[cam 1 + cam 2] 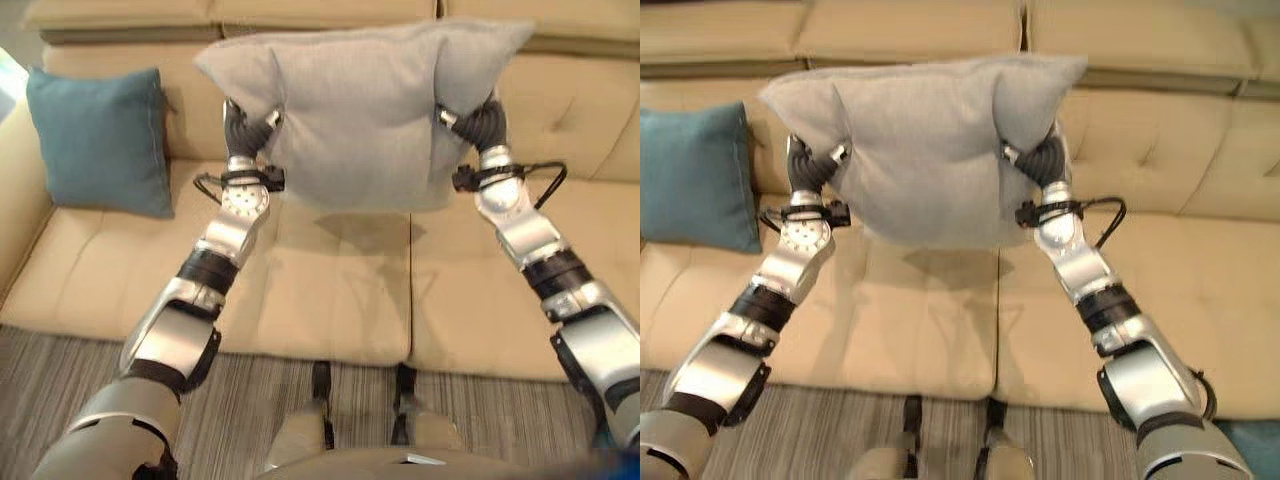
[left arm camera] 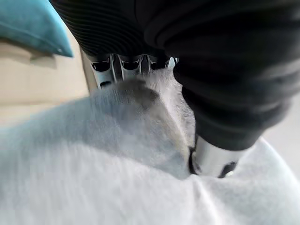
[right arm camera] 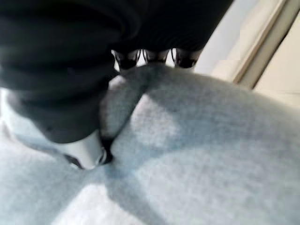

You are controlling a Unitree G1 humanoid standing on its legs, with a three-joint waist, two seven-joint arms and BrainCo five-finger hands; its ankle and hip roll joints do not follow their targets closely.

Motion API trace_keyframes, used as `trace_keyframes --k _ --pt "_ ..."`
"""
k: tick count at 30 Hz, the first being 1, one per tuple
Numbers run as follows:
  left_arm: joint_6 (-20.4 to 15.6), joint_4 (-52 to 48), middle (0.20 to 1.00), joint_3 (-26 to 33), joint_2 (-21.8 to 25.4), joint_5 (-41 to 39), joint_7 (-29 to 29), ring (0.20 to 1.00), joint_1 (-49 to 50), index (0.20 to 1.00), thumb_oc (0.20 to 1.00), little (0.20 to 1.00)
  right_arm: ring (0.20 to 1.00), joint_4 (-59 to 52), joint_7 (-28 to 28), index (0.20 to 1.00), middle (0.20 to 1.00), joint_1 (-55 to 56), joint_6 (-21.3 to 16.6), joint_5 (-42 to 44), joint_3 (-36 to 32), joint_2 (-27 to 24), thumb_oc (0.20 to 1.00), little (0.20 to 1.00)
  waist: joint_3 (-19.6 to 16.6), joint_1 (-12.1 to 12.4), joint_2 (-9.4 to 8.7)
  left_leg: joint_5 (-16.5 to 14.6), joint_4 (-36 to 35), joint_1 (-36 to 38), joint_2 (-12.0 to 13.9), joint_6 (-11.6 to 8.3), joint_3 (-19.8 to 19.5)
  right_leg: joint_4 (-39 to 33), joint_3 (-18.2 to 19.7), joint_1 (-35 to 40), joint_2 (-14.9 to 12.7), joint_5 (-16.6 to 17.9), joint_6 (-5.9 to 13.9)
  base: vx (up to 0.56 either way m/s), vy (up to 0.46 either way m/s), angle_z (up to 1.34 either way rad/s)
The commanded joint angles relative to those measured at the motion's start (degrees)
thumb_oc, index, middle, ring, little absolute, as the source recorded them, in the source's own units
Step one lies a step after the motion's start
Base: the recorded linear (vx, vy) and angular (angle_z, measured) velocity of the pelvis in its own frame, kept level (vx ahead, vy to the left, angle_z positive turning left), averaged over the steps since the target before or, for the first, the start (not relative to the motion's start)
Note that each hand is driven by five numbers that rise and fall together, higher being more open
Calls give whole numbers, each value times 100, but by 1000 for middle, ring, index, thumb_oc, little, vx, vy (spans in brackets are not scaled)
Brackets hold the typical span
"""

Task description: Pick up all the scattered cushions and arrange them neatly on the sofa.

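My left hand (image 1: 243,125) and right hand (image 1: 478,122) pinch the grey cushion (image 1: 360,110) by its two side edges, fingers and thumbs curled into the fabric. It hangs between my hands, above the beige sofa (image 1: 330,290) seat. A teal cushion (image 1: 100,140) stands against the backrest beyond my left hand.

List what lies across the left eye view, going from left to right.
teal cushion → left hand → grey cushion → right hand, all in front of the beige sofa.
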Motion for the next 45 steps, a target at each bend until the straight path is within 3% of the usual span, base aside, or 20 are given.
trace_keyframes --k 1,9,20,21,22,23,31,37,42,43,45 --pt "-541 -209 200 -340 -55 -82 -93 200 -937 200 200 200 200 -420 -234 200 200 -899 -395 -18 89 29 200 200 -79 10 -107 -529 30 212 -124 -191 76 183 111 453 -77 -763 440 -31 7 8" --pt "-556 1049 200 -793 11 -496 -430 200 -2091 200 200 200 200 845 -388 200 200 -2058 -401 273 577 -362 200 200 103 -54 45 -357 30 -502 -173 -350 177 211 166 -251 -184 -577 539 -10 8 0" --pt "-535 1302 200 -894 -139 -558 -587 200 -2102 200 200 200 200 1753 -125 200 200 -2064 -308 424 894 -326 200 200 254 -40 91 -259 30 -837 -221 -405 225 149 194 -585 -195 -441 567 -2 3 -1" --pt "-531 1335 507 -909 -140 -544 -596 507 -2122 507 507 507 529 1839 -99 529 529 -2075 -297 418 938 -313 529 529 255 -39 93 -257 30 -851 -219 -408 222 137 197 -595 -194 -433 566 0 0 0" --pt "-522 1367 906 -926 -144 -523 -607 906 -2124 906 906 906 1000 1944 -65 1000 1000 -2085 -277 399 998 -298 1000 1000 267 -34 86 -252 30 -852 -218 -409 220 136 189 -596 -194 -424 564 0 0 0" --pt "-525 1373 1000 -928 -135 -522 -606 1000 -2110 1000 1000 1000 1000 1995 -41 1000 1000 -2101 -261 381 1039 -293 1000 1000 272 -24 80 -248 30 -854 -213 -414 214 124 182 -595 -193 -412 568 0 0 0" --pt "-494 1481 1000 -673 281 -539 -746 1000 -1554 1000 1000 1000 1000 2704 152 1000 1000 -1962 16 139 1243 -716 1000 1000 202 96 -16 -242 30 -710 -171 -466 199 33 50 -354 -173 -427 595 6 -37 1" --pt "-393 1904 1000 -134 1005 -489 -910 1000 -868 1000 1000 1000 1000 2927 180 1000 1000 -1343 94 202 741 -1333 1000 1000 98 140 -99 -292 30 -479 -122 -484 162 33 -24 -92 -156 -509 590 11 -21 8" --pt "-459 775 1000 479 1251 -234 -968 1000 515 1000 1000 1000 1000 2139 188 1000 1000 -52 38 114 -106 -1613 1000 1000 10 136 -145 -346 30 -255 -78 -469 166 33 -100 151 -168 -584 569 23 -13 8" --pt "-504 -57 1000 939 1192 -113 -1046 1000 1526 1000 1000 1000 1000 1530 223 1000 1000 943 -18 -36 -651 -1600 1000 1000 -26 142 -171 -417 30 -81 -59 -451 175 33 -127 324 -167 -640 560 56 -19 7" --pt "-490 -799 1000 1311 988 13 -1146 1000 2635 1000 1000 1000 1000 867 286 1000 1000 1918 -50 -212 -1207 -1458 1000 1000 -91 148 -197 -467 30 60 -54 -424 180 33 -141 476 -171 -689 554 72 -15 9"
